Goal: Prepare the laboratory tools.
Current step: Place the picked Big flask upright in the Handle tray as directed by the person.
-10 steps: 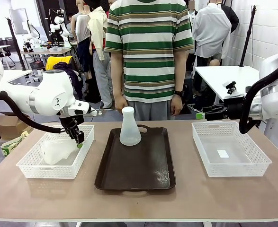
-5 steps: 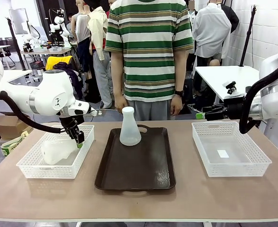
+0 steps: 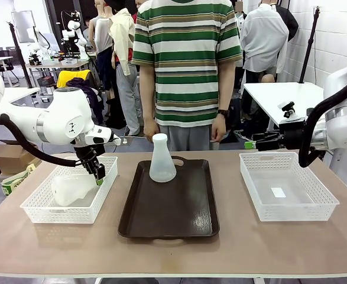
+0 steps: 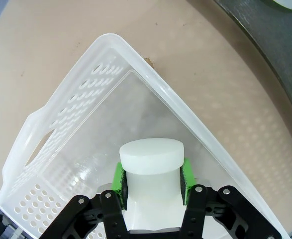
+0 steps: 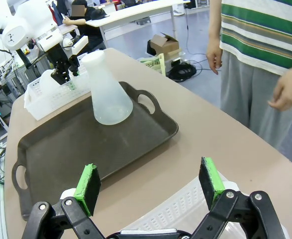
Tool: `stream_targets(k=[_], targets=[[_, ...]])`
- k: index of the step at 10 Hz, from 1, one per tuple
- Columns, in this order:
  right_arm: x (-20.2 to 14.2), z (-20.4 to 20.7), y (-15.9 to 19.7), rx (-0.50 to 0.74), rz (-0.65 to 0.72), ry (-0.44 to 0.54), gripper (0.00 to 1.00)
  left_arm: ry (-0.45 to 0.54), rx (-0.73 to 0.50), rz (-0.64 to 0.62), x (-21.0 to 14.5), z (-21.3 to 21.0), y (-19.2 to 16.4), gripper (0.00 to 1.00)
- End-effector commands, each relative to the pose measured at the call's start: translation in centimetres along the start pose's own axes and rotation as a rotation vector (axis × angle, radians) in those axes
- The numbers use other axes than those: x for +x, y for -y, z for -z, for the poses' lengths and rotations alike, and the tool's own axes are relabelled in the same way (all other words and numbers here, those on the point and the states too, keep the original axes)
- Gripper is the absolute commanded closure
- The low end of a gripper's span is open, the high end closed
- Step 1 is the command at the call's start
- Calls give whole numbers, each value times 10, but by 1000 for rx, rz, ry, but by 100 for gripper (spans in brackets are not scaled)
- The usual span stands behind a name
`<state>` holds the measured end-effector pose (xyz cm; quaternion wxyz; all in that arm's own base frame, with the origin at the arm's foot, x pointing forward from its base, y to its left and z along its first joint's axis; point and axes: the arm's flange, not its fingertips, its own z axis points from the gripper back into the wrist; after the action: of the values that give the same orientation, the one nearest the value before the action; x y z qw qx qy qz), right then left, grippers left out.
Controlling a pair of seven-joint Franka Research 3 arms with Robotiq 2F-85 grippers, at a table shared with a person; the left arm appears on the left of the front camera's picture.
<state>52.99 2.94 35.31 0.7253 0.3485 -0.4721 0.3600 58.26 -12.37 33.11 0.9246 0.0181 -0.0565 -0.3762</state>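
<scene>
Nothing has shifted since the earlier frames: the left gripper (image 4: 151, 180) stays clamped by its green pads (image 4: 117, 178) on the neck of a translucent frosted-white conical flask (image 3: 71, 188) lying tilted in the white lattice plastic basket (image 3: 105, 190) just left of the dark brown rectangular tray (image 3: 170, 219). A second frosted-white conical flask (image 3: 162, 158) stands upright at the far end of that tray. Right of the tray, above another white lattice basket (image 3: 327, 204), the right gripper (image 5: 150, 188) hangs with fingers spread wide, holding nothing.
</scene>
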Motion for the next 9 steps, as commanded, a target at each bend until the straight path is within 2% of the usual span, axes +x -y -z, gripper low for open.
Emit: stream_targets(k=[1,9], targets=[[-1,0,0,0,1,-1,0,7,16,9,1,1,-2,100],[-1,0,0,0,1,-1,0,7,16,9,1,1,-2,100]])
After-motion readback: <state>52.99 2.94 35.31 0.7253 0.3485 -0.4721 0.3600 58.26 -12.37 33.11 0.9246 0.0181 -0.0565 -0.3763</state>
